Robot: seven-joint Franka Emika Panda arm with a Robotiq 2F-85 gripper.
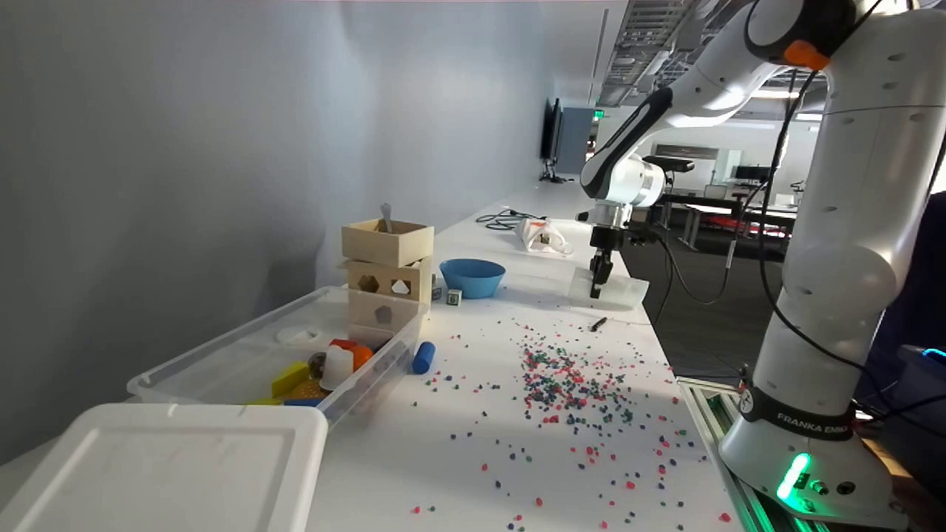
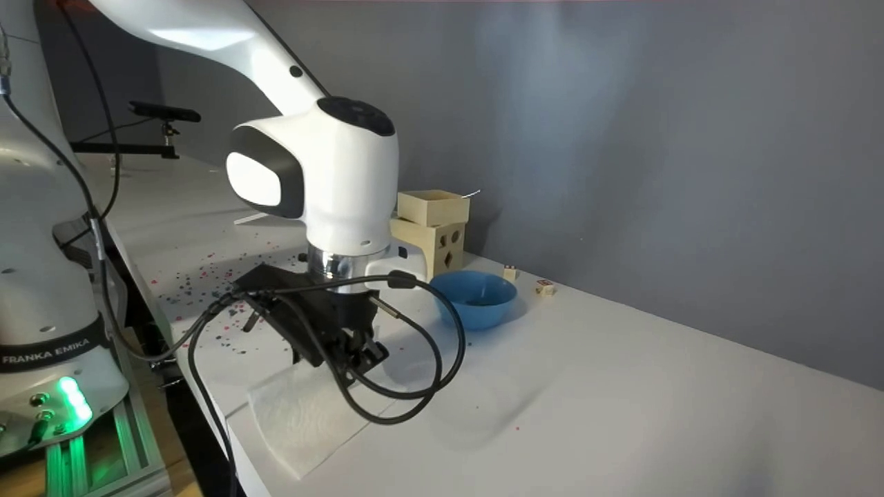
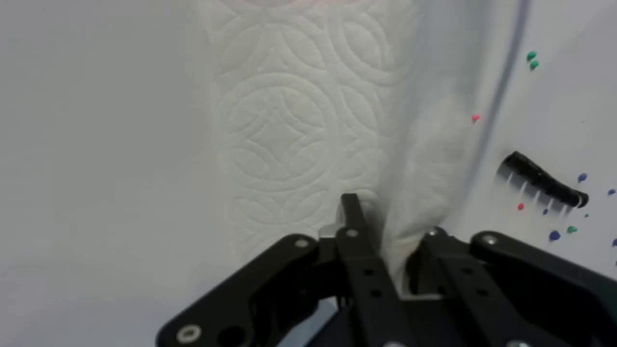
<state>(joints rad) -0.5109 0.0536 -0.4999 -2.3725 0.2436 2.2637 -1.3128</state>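
A white embossed paper towel (image 3: 279, 130) lies at the counter's edge, in both exterior views too (image 1: 624, 293) (image 2: 311, 417). My gripper (image 3: 388, 209) points down at it, low over the counter in an exterior view (image 1: 596, 290). Its fingers stand a little apart, and a raised fold of towel runs through the gap. That fold hides the right fingertip; the left finger (image 3: 354, 214) shows against the towel. A short black rod (image 3: 544, 178) lies to the right. Small red, green and blue bits (image 1: 562, 380) are scattered over the counter.
A blue bowl (image 1: 473, 279) stands near the wall beside wooden boxes (image 1: 388, 255) and small letter cubes (image 1: 454, 297). A clear bin (image 1: 355, 399) of toys, a white lid (image 1: 177, 465) and a blue cylinder (image 1: 423, 357) are farther along. Cables (image 2: 428, 400) loop around my wrist.
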